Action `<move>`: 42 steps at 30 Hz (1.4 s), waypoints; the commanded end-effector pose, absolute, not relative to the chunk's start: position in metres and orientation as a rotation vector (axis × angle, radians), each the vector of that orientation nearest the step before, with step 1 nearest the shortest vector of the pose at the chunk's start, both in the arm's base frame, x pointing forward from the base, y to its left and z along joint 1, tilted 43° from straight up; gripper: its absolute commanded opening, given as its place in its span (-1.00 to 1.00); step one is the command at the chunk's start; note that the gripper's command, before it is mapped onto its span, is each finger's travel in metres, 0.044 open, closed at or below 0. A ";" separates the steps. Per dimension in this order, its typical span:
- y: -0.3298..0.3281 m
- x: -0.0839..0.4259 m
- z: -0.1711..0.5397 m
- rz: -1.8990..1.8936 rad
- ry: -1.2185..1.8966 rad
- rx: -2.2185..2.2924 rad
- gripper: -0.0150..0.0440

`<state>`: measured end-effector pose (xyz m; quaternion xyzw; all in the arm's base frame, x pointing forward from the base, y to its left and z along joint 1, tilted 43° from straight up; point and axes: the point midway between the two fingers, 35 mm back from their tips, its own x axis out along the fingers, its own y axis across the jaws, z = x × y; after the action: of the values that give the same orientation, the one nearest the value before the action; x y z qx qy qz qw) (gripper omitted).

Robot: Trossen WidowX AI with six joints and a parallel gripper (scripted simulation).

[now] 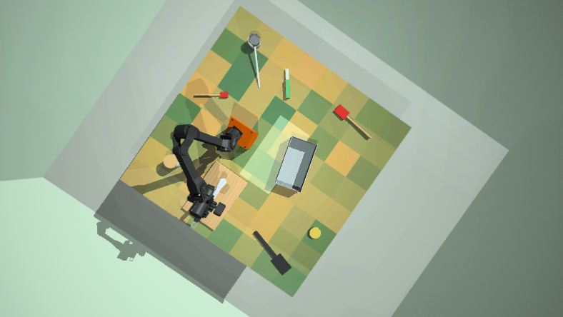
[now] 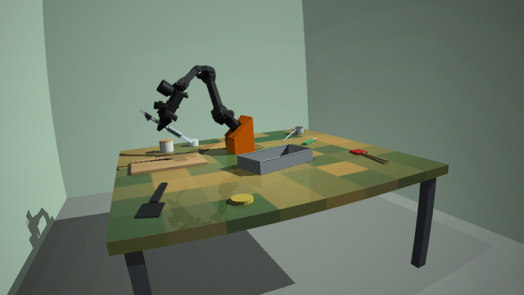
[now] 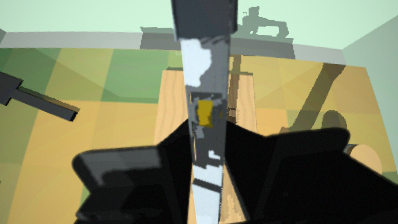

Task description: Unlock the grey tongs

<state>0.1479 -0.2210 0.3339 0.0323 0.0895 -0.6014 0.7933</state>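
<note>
My gripper (image 2: 161, 125) (image 3: 202, 121) is shut on the grey tongs (image 1: 220, 185) (image 2: 178, 133) around their middle, in the air above the wooden board (image 1: 236, 185) (image 2: 195, 161) (image 3: 170, 95). The tongs slant: their pale tip end is lower, towards the robot base, and the ring end is higher, beyond the gripper. Their arms look close together; whether the lock is released cannot be told. A yellow patch shows on them between the fingers in the wrist view. The grey roasting tin (image 1: 306, 173) (image 2: 250, 166) stands apart from them, with nothing across it.
A wooden-topped can (image 1: 170, 160) (image 2: 166, 147) (image 3: 366, 159) stands beyond the board, near a small white cup (image 2: 193, 143). A black spatula (image 1: 280, 264) (image 2: 149, 210) and a yellow disc (image 1: 314, 232) (image 2: 241, 198) lie on the board's other side. The orange base (image 1: 248, 138) (image 2: 244, 141) stands near the tin.
</note>
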 end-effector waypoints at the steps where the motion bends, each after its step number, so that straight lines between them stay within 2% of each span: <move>1: -0.216 0.145 0.334 -1.306 0.129 0.025 -1.00; 21: -0.191 0.123 0.318 -1.375 -0.134 -0.067 -1.00; 42: -0.190 0.122 0.317 -1.378 -0.142 -0.067 -1.00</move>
<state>0.1223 -0.1906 0.3168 -0.0300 -0.0645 -0.6339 0.7701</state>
